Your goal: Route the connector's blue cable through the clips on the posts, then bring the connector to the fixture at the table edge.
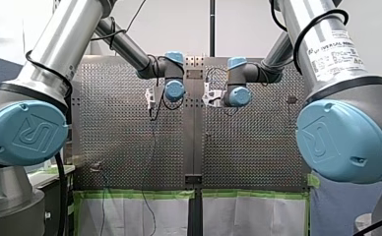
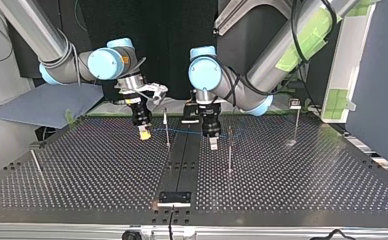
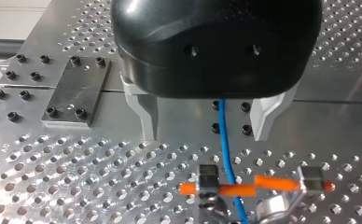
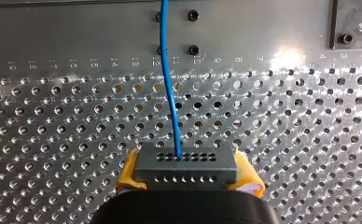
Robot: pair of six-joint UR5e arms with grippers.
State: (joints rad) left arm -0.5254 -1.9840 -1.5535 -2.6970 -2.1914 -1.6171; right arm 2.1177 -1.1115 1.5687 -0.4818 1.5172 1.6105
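Tabletop [image 2: 82, 170]: perforated, near edge along the bottom of the top view. Broad open stretch from that edge up to both end effectors, broken only by thin posts [image 2: 229, 150] and the fixture [image 2: 174, 198] at bottom centre.

Right end effector [image 2: 143, 133], centre-left of the top view: yellow pads [image 4: 128, 169] closed on the connector [image 4: 184, 165].

Connector: long axis crosswise between the pads; holed face and blue cable [image 4: 170, 84] pointing straight ahead of the end effector.

Left end effector [image 3: 206, 135]: fingers [image 3: 145, 114] wide apart, gripping nothing. Cable passing between them untouched, then crossing an orange-barred clip [image 3: 256, 186] ahead.
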